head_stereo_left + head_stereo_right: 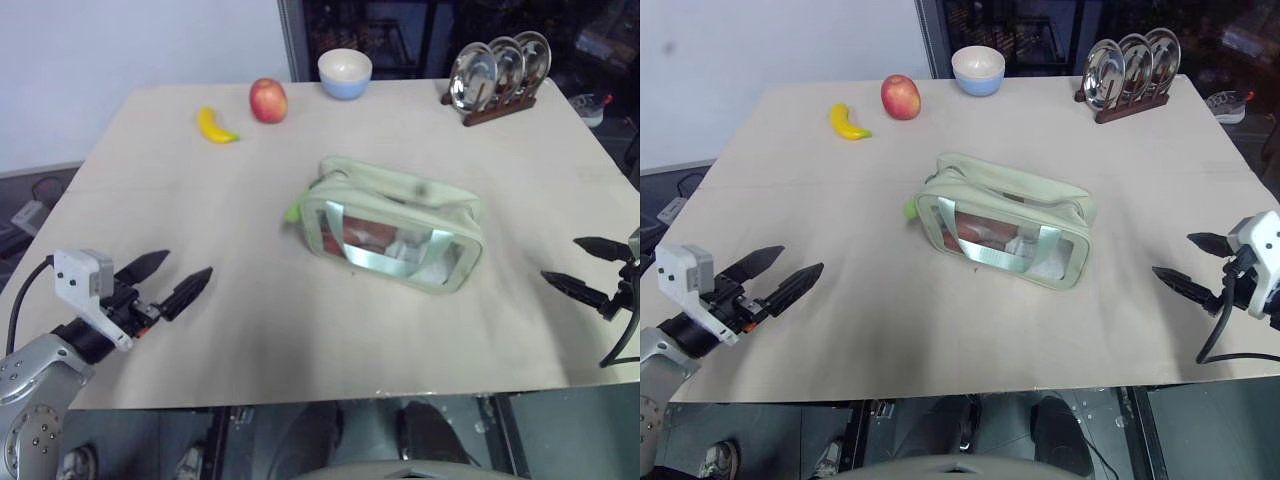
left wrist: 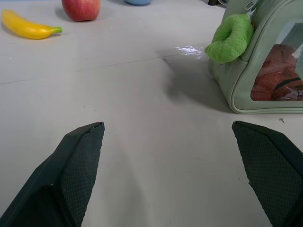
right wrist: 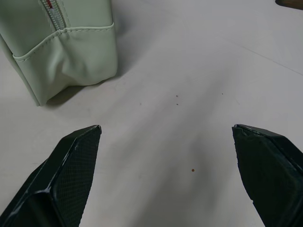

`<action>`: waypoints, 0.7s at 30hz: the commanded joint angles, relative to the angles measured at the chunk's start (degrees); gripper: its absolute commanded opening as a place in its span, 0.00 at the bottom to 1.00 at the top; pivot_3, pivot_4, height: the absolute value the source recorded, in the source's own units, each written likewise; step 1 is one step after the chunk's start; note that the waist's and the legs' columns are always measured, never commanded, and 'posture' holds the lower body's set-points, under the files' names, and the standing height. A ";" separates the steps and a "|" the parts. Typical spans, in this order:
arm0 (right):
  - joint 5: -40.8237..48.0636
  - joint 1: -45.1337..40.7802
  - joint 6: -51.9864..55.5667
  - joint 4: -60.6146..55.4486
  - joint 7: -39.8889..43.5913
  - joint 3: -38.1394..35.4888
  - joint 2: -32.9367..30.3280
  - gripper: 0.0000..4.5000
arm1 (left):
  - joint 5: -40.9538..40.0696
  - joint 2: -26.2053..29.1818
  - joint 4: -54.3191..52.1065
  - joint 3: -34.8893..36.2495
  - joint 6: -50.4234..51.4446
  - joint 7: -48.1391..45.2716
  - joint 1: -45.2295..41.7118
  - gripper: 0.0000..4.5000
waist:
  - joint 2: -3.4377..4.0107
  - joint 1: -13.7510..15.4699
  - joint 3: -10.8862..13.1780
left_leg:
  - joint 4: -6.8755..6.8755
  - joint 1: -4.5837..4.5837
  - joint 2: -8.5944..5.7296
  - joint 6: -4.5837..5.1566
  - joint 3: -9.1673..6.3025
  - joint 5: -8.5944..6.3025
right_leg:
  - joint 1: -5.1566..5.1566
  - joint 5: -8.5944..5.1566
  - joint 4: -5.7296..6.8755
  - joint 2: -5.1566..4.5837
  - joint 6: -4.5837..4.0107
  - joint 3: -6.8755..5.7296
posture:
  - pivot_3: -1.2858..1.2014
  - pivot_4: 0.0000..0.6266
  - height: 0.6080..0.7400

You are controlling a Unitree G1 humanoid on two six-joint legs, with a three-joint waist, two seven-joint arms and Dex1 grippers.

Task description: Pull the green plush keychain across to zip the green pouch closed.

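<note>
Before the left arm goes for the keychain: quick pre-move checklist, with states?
1. Left pincer open: ok, fingers spread wide and empty.
2. Right pincer open: ok, empty, off the pouch's far end.
3. Green plush keychain reachable: ok, it hangs at the pouch end facing the left pincer, bare table between.
4. Green pouch steady: ok, it sits upright on the table, nothing touching it.
5. Zipper state: cannot tell how far it is open; the right wrist view shows zipper teeth at the far end.
6. Clutter: ok, banana, apple and bowl sit at the far edge.
</note>
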 commanded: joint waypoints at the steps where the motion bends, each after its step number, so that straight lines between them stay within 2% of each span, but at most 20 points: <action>1: 0.64 -0.95 0.14 -1.85 -0.52 -0.59 0.23 1.00 | -0.78 0.37 -0.86 0.13 -0.07 0.35 -1.65 1.00 | 0.00 0.00 0.00 | 0.00 0.00 0.00 0.00 0.00 0.00 | 0.00 0.00 0.00 0.00 0.00 0.00 | 0.52 0.24 1.00; 6: 2.09 -2.47 1.66 -2.90 -2.43 -0.56 2.03 1.00 | -0.79 -0.43 -0.51 -1.14 0.09 1.33 -3.96 1.00 | 0.00 0.03 0.00 | 0.01 0.00 0.00 0.00 0.00 0.00 | 0.00 0.03 0.01 0.01 -0.01 -0.01 | 0.52 0.24 1.00; 11: 8.67 -4.48 6.53 -5.86 -3.48 -2.74 3.14 1.00 | 0.32 -0.59 -0.53 -3.20 -1.40 -0.08 -5.32 1.00 | 0.01 -0.19 0.00 | 0.01 0.00 0.01 -0.01 0.02 0.01 | -0.01 0.04 0.01 0.02 -0.01 -0.01 | 0.52 0.24 1.00; 15: 15.31 -3.14 11.19 -10.04 -1.85 -4.93 1.94 1.00 | 0.07 -0.37 -1.60 -4.81 -2.71 -2.68 -5.37 1.00 | 0.01 -0.07 0.00 | 0.01 0.00 0.01 0.00 0.02 0.00 | 0.00 0.04 0.00 0.02 -0.01 0.00 | 0.52 0.24 1.00; 18: 17.00 -2.11 12.74 -14.05 -0.51 -5.18 0.02 1.00 | 0.94 0.10 -1.75 -6.03 -3.76 -4.65 -5.01 1.00 | 0.02 0.03 0.00 | 0.01 -0.01 0.01 0.00 0.01 0.00 | -0.01 0.04 0.00 0.02 -0.01 -0.01 | 0.52 0.24 1.00; 21: 18.69 -4.77 15.18 -18.74 -2.98 -3.52 -2.72 1.00 | 2.42 0.19 -1.51 -7.31 -5.20 -5.81 -4.75 1.00 | 0.04 -0.19 0.01 | 0.01 0.00 0.01 0.01 0.02 0.00 | -0.01 0.04 0.00 0.02 -0.01 -0.03 | 0.52 0.24 1.00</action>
